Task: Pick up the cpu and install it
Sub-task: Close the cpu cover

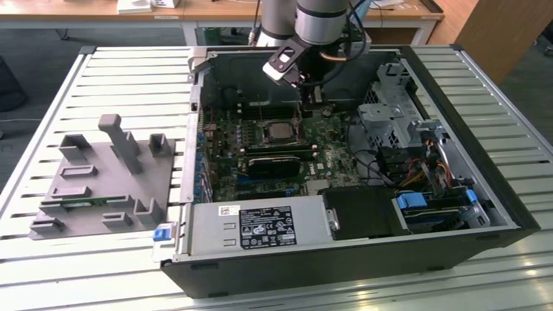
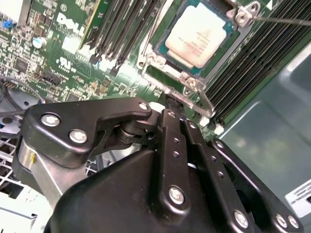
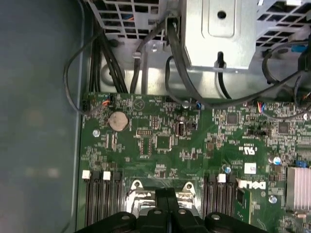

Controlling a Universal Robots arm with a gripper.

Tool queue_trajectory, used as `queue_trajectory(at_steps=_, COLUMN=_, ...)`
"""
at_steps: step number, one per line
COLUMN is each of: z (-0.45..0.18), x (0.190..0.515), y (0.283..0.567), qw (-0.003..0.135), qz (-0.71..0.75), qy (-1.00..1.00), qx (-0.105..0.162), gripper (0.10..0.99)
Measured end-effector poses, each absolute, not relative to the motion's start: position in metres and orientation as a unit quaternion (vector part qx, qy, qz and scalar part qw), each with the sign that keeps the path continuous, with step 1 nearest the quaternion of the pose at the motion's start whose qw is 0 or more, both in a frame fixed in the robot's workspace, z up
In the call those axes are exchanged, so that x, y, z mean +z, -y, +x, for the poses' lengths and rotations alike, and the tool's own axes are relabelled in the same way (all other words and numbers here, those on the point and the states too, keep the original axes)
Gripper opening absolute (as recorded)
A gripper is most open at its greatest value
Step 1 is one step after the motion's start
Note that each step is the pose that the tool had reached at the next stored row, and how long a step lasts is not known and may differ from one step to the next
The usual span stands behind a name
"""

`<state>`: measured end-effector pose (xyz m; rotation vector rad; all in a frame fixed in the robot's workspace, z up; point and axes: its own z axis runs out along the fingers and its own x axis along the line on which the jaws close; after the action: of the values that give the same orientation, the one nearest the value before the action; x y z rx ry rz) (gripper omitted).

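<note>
Closed on nothing, the pincer point(image 2: 168, 103) hangs just short of the cpu point(image 2: 197, 35), seated in its socket point(image 2: 167, 73) straight ahead; placing looks done, and any retreat must clear that socket.

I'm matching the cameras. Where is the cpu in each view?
Exterior view: cpu in the middle of the board.
Second wrist view: cpu beyond the gripper.
First wrist view: cannot tell; gripper covers that spot.
Shared landmark: memory slots flanking it.

Exterior view high, angled down on pc case point(image 1: 346, 272), both wrist views close over shared mobo point(image 3: 160, 141)
</note>
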<state>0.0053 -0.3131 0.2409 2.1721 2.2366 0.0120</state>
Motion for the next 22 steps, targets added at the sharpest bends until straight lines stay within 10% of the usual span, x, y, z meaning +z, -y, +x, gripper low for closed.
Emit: queue_trajectory(at_steps=22, z=-0.011, x=0.236, y=0.316, qw=0.012, qz=0.696, qy=-0.718, qx=0.004, gripper=0.106)
